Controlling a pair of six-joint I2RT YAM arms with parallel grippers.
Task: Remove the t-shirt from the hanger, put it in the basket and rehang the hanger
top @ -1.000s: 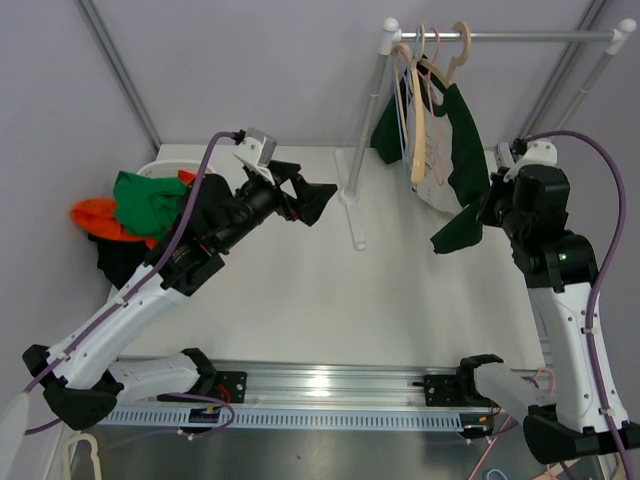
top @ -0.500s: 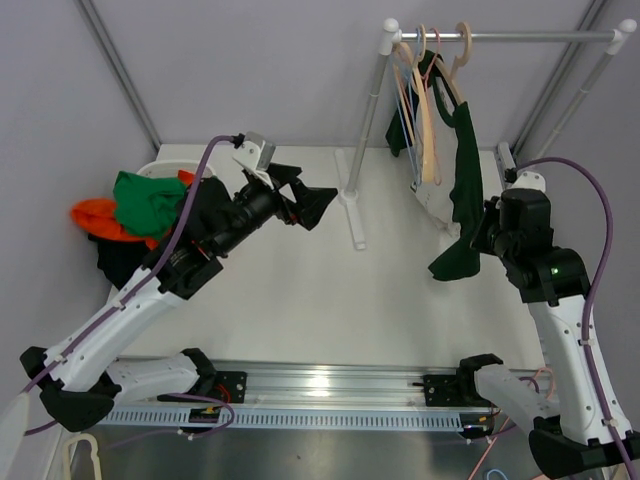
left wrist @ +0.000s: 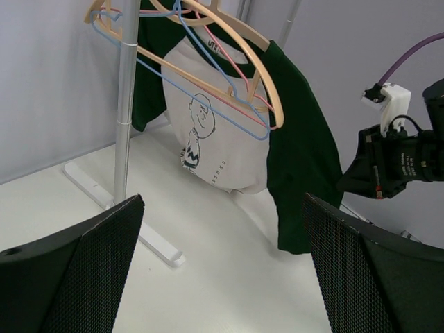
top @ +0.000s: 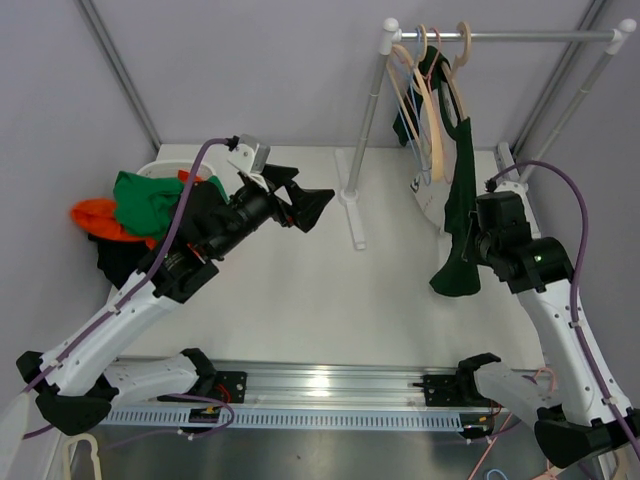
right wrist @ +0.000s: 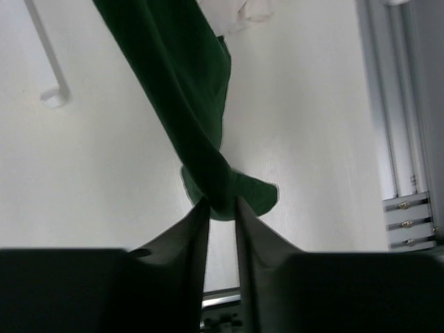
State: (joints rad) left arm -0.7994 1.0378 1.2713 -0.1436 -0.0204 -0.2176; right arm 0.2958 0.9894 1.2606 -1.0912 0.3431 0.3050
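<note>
**Right hand hauls the shirt taut, but it is not off yet**

A heap of clothes [top: 135,205] lies at the left edge of the bench [top: 300,310], out of the action. The left hand [top: 305,203] hovers over the far middle with its fingers spread wide and nothing between them. It has barely shifted in the last second.

Past it, the rack post [top: 367,110] rises from the far edge. The t-shirt [top: 458,190] hangs from a hanger [top: 437,130] on the rail above the far right corner.

The right hand [top: 468,248] is pinched on the shirt's dark green fabric (sleeve or hem, I cannot tell). It has drawn the fabric down and toward the near edge. A second ago the cloth hung broad; now it runs as a narrow, taut strip. The shirt's top still looks caught on the hanger, so I judge the pull is working but the removal is unfinished.
</note>
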